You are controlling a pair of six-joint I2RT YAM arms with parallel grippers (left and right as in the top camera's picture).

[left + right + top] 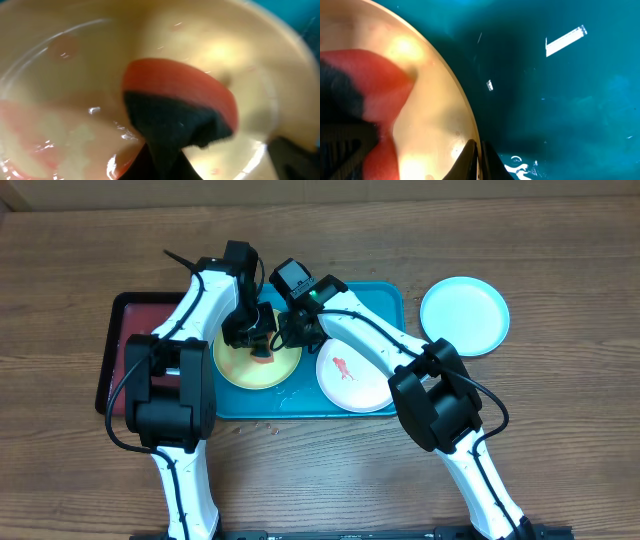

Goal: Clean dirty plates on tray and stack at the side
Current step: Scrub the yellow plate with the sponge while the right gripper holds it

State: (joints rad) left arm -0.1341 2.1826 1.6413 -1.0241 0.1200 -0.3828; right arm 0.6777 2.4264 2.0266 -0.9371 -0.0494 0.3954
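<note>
Nearest me, the white plate (pixel 356 386) lies on the teal tray (pixel 385 300), its red smear unwiped, waiting its turn. Beside it the yellow-green plate (pixel 238 366) looks wet. The left hand (pixel 258 340) pinches an orange sponge (pixel 180 90) down on it, seemingly to scrub, while the right hand (pixel 479 161), pressed together on that plate's rim, likely steadies it. Farther off, the light blue plate (pixel 464 316) sits on the table (pixel 560 430), apparently done.
</note>
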